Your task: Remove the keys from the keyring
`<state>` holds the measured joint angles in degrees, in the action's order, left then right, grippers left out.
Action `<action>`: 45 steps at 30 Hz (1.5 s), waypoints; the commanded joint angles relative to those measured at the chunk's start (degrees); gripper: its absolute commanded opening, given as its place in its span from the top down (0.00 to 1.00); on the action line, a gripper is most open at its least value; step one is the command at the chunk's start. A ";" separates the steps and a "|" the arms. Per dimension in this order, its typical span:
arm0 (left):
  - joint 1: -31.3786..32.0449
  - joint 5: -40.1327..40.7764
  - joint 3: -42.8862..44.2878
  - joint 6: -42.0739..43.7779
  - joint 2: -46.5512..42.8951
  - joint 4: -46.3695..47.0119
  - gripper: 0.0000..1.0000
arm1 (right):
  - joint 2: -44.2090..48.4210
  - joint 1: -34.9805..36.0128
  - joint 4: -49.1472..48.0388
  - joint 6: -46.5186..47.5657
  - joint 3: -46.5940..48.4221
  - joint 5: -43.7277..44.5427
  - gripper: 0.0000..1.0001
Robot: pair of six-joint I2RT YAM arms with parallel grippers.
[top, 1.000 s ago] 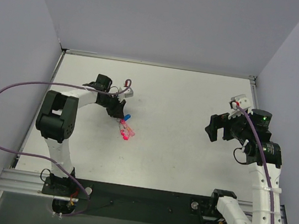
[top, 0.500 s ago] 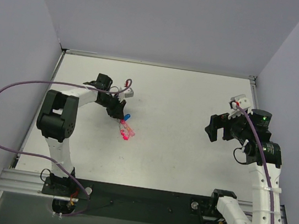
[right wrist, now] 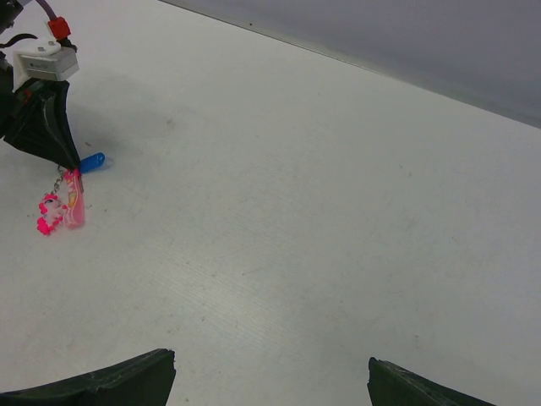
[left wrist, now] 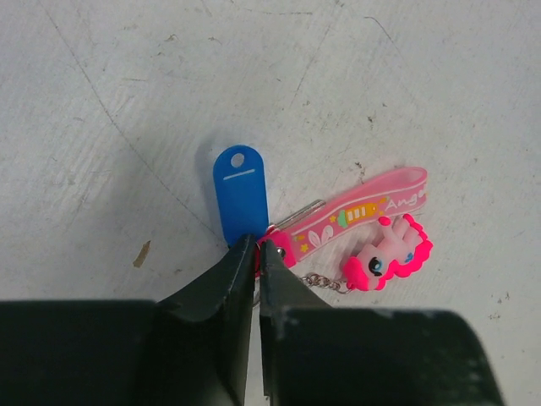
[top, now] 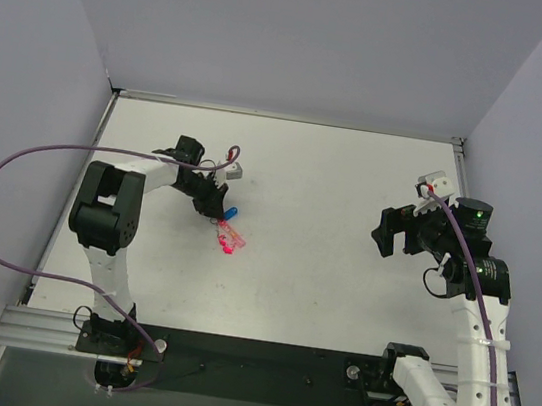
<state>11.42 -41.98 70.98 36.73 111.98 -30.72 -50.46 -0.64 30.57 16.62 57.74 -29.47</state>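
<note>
Blue plastic key [left wrist: 240, 193] lying flat on the white table [left wrist: 101, 93], with a pink strap [left wrist: 359, 211] and a little pony charm [left wrist: 389, 252] fanned out beside it. The left gripper [left wrist: 257, 250] is squeezed tight on the key's lower end, right where the strap joins. Can make out only part of the keyring itself. The right gripper [top: 386, 235] hangs well apart, jaws spread wide, holding nothing.
</note>
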 commanded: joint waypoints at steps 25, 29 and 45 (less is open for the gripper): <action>2.20 -12.95 2.32 -2.63 -8.71 -2.76 1.00 | -9.74 16.64 -6.12 0.52 4.75 -15.08 0.09; 4.39 -14.10 4.43 -2.98 -9.24 -4.70 1.00 | -14.05 19.10 -11.13 -1.32 4.67 -17.20 0.09; 10.81 -23.32 11.46 -6.32 -13.02 -9.44 1.00 | -30.57 26.22 -24.76 -0.54 5.11 -24.75 0.27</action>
<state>21.02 -59.18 79.02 30.79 102.65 -38.44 -79.31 23.81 9.45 14.22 60.77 -49.65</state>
